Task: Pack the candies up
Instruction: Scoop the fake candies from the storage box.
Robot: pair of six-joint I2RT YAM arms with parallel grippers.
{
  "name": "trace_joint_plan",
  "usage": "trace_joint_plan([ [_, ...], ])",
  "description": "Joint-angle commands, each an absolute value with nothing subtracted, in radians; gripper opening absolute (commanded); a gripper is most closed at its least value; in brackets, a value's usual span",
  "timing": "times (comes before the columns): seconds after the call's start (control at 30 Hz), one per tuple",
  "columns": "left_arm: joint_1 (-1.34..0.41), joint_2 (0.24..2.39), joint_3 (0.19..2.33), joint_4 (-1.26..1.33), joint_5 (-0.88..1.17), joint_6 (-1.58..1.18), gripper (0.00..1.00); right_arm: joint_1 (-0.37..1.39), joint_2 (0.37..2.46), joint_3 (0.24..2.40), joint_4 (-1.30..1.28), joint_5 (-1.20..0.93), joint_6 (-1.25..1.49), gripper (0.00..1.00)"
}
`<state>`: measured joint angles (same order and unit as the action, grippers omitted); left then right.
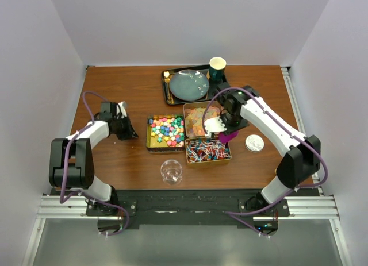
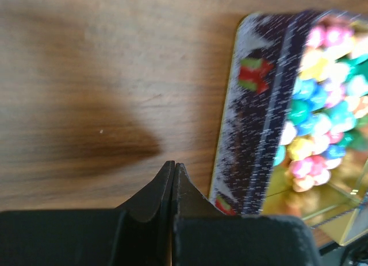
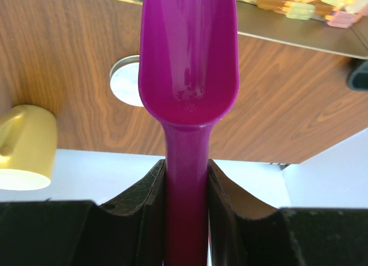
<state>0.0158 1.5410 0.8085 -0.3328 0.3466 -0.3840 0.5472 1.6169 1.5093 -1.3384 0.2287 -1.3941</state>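
The candies lie in three open tins: multicoloured stars (image 1: 166,131), pale gummies (image 1: 197,119) and small wrapped pieces (image 1: 207,151). My left gripper (image 1: 130,131) rests low over the wood just left of the star tin and is shut on nothing. In the left wrist view its tips (image 2: 173,166) meet, with the tin's patterned wall (image 2: 259,105) and the stars (image 2: 322,105) to the right. My right gripper (image 1: 229,128) hovers just right of the gummy and wrapped-piece tins. It is shut on the handle of the purple scoop (image 3: 188,59), whose bowl looks empty; gummies (image 3: 305,2) show beyond it.
A clear glass jar (image 1: 171,171) stands near the front, below the tins. Its silver lid (image 1: 255,142) lies right of them. At the back is a dark tray (image 1: 166,93) with a grey plate (image 1: 188,84) and a cup (image 1: 217,68). A pale yellow cup-like object (image 3: 26,145) shows at the right.
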Motion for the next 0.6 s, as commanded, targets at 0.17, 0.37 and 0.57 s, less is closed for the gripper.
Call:
trace_joint_plan([
  [0.17, -0.064, 1.554, 0.75, -0.275, 0.31, -0.419, 0.0, 0.679, 1.718, 1.491, -1.589, 0.492, -1.14, 0.0],
  [0.37, -0.09, 1.592, 0.752, -0.245, 0.337, -0.416, 0.0, 0.692, 1.787, 1.483, -1.588, 0.485, -1.033, 0.0],
  [0.57, -0.095, 1.597, 0.741, -0.227, 0.354, -0.414, 0.0, 0.695, 1.827, 1.517, -1.568, 0.325, -0.953, 0.0],
])
